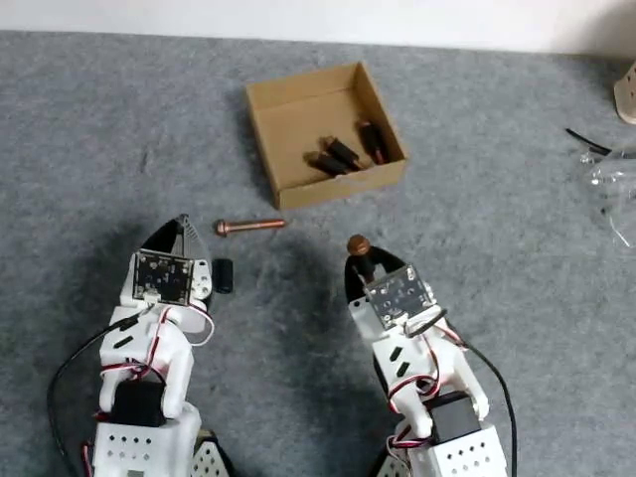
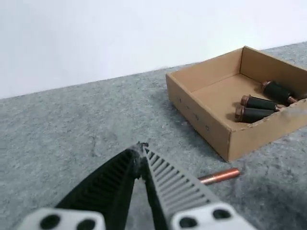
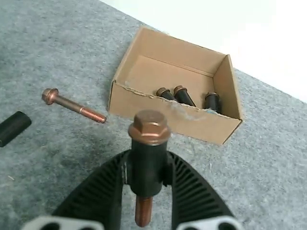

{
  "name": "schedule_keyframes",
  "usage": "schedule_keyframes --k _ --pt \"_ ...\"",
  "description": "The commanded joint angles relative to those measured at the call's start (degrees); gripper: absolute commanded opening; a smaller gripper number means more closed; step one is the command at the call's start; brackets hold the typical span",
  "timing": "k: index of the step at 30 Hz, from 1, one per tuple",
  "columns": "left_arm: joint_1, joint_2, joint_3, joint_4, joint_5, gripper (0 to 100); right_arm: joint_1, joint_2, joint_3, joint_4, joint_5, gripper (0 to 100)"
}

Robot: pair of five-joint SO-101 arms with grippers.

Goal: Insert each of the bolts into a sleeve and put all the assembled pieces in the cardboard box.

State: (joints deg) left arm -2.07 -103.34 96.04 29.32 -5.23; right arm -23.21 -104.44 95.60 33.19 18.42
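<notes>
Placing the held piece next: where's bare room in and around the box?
Free: far-left part of the cardboard box, and the mat right of it. Crowded: three assembled pieces toward the box's near-right corner; loose bolt and sleeve in front.

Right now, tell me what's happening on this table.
The right gripper holds an assembled piece, bolt in sleeve, upright, short of the cardboard box. Three finished pieces lie in the box. One loose bolt and one bare sleeve lie on the grey mat by the left gripper, which is shut and empty.
</notes>
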Motion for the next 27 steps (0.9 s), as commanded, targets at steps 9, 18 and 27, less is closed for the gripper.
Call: schedule_keyframes --k 9,18,27 --pt "-1.01 0.04 1.1 -1.14 0.35 1 0.75 -0.13 -3.74 2.95 0.79 0.5" --pt "-0.92 0.04 1.1 -1.14 0.35 1 0.84 27.03 -21.49 0.04 0.62 0.5" --pt "-0.84 0.04 1.1 -1.05 0.26 1 2.51 67.65 -57.01 0.13 0.7 0.5"
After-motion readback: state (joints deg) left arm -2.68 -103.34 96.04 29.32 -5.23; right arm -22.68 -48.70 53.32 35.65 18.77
